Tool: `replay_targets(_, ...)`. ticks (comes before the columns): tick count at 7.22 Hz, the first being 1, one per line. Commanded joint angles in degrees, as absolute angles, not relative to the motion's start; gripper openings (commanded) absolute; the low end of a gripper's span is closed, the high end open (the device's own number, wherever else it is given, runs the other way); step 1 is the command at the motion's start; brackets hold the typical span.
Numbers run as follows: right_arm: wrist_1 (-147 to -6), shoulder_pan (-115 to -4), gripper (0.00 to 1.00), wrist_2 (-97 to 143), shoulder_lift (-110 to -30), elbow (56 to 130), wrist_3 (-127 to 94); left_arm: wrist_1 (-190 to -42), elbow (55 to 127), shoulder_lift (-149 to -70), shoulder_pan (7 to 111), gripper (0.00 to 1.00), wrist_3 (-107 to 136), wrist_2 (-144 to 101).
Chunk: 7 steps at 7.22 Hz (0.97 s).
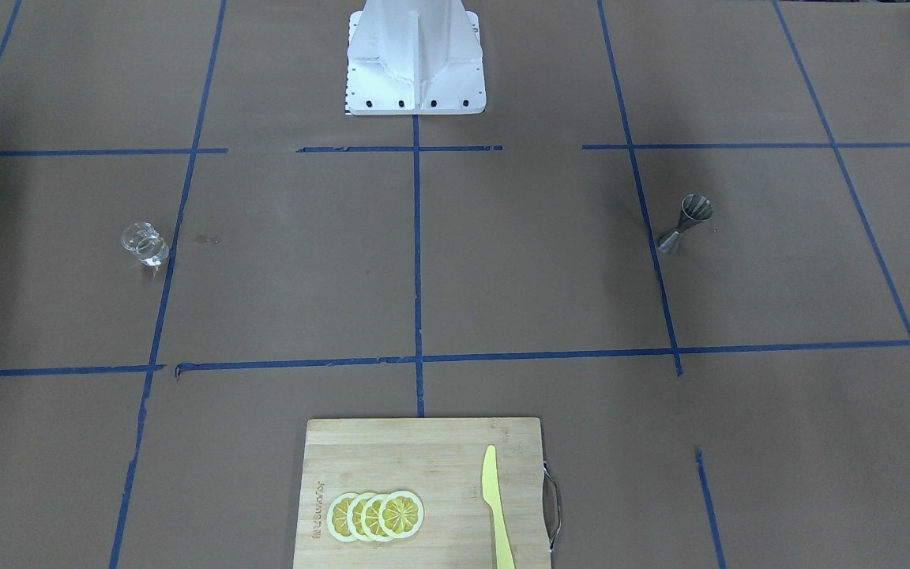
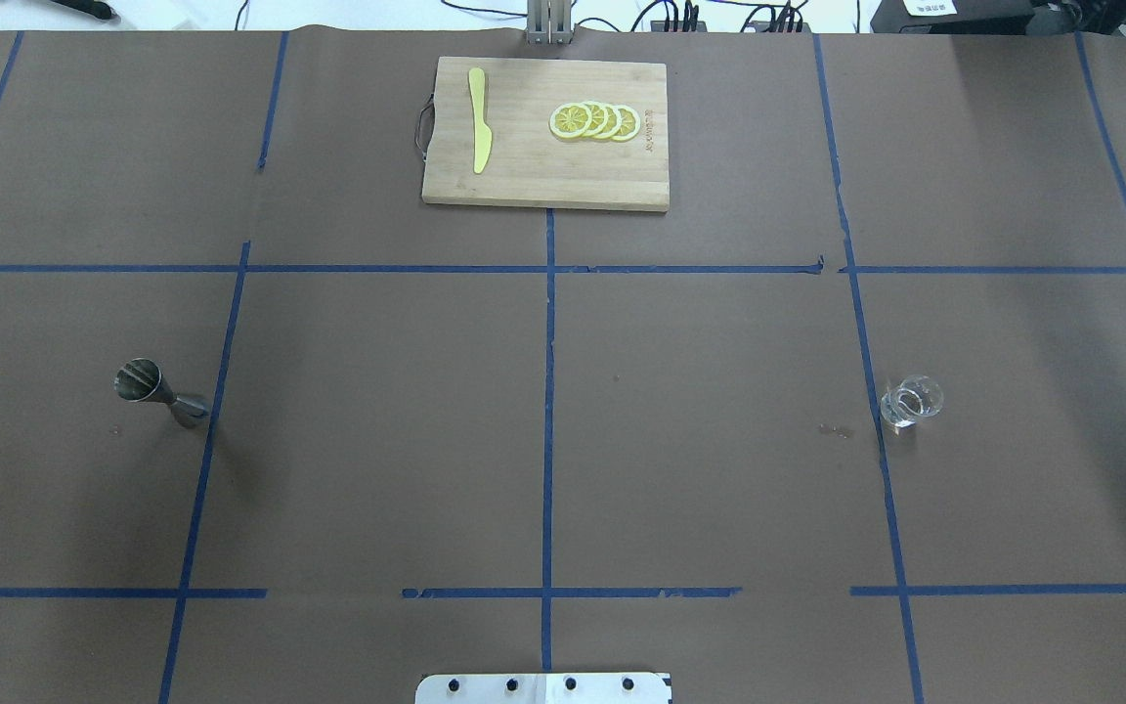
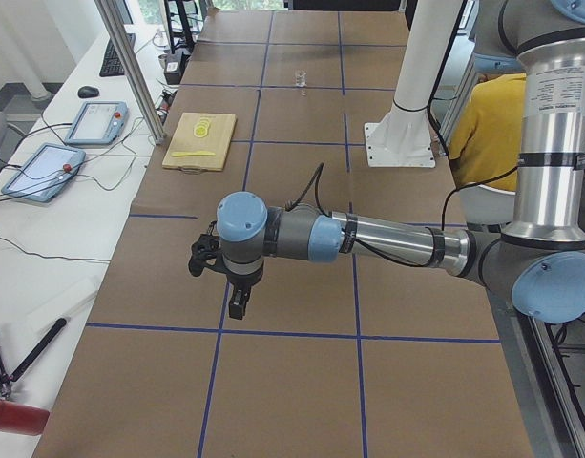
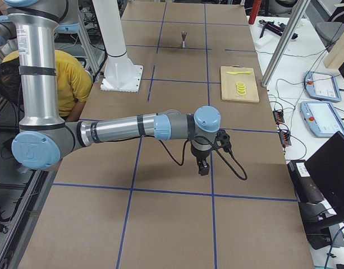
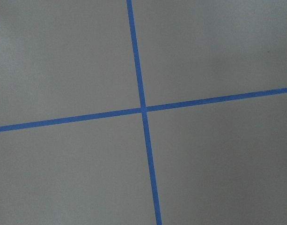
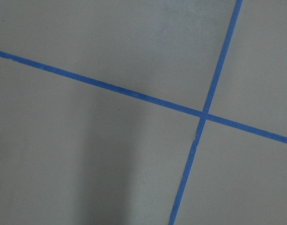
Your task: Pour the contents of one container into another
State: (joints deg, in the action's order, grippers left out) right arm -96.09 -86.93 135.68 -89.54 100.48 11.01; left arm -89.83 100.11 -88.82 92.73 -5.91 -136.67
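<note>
Grippers come first, and little can be said of them. The left gripper [image 3: 237,303] and the right gripper [image 4: 203,167] each hang over bare taped paper, and both show only in the side views. Whether their jaws stand open or closed cannot be told. The wrist cameras show only crossing blue tape, with neither container below.

Taking the robot base [image 1: 415,79] as the landmark, the metal jigger [image 2: 160,391] stands upright well out to its left, just beside a tape line. The small clear glass [image 2: 910,402] stands well out to its right, also against a tape line. Whether either holds liquid is unclear.

The jigger is probably light, stiff and slick. Its narrow waist between the two cones looks like the surest hold, since the flared cups would slide out of flat fingers. The glass is likely brittle, smooth and easy to tip, so it should be gripped low across its walls with modest force.

A cutting board [image 2: 524,176] with lemon slices [image 2: 594,120] and a yellow knife [image 2: 478,132] lies across the table from the base.
</note>
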Motion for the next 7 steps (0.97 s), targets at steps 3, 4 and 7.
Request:
replay_targets(3, -96.06, -84.74, 1.0, 135.97, -90.09, 103.09, 10.99, -112.0, 99.84, -88.77, 83.02, 1.0, -2.57, -137.55)
replay_targets(4, -96.06, -84.29, 1.0, 135.97, -90.09, 103.27, 10.99, -118.85, 99.15, -88.77, 80.88, 1.0, 0.15, -137.55)
replay_targets(7, -96.06, -84.02, 1.0, 135.88, -89.91, 103.18, 11.07, -142.21, 97.39, -88.6, 70.53, 0.97, 17.87, -126.17)
